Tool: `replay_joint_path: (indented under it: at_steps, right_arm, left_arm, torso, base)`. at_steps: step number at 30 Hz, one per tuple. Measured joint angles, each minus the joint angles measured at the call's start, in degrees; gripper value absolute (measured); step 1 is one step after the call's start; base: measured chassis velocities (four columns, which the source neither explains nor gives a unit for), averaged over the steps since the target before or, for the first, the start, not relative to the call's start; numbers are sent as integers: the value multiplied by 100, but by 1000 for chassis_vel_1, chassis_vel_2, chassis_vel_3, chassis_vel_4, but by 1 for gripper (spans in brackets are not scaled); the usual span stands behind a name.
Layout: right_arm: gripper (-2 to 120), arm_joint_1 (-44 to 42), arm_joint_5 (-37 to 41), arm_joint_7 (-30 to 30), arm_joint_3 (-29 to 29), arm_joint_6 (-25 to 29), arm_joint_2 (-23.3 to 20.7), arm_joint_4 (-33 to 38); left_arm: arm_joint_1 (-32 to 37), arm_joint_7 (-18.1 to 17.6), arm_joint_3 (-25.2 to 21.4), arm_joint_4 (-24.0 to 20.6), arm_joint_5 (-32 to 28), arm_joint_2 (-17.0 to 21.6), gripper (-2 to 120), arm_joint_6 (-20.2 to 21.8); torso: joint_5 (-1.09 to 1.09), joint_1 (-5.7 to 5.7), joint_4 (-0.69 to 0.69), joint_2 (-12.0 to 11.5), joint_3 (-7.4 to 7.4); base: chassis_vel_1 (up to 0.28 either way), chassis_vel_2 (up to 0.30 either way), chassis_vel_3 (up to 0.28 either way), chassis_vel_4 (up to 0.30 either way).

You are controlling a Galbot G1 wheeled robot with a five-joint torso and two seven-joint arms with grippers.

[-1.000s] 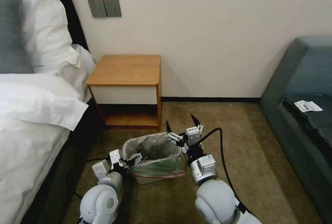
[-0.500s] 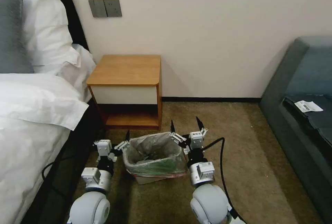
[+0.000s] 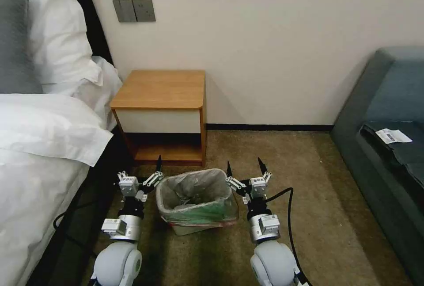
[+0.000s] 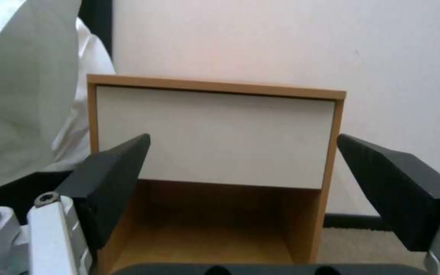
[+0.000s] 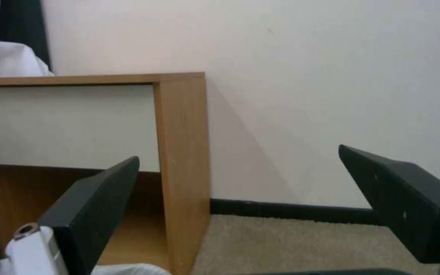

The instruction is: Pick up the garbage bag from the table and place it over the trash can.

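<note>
Claws sit low over the carpet, both spread wide and holding nothing. Between the left claw [image 3: 142, 172] and the right claw [image 3: 244, 167] stands the bin [image 3: 187, 229], with the bag [image 3: 194, 195] pulled over its rim. Past them, the tabletop [image 3: 161, 89] is bare.
</note>
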Motion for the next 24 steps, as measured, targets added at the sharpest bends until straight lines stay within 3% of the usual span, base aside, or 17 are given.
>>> replay_joint_path:
  at_steps: [24]
  right_arm:
    - [100,2,8,2,-21,-37,-12,25]
  left_arm:
    - [8,-25,-1,0,-20,3,93,43]
  torso:
    - [-1,0,-1,0,0]
  base:
    - [0,0,0,0]
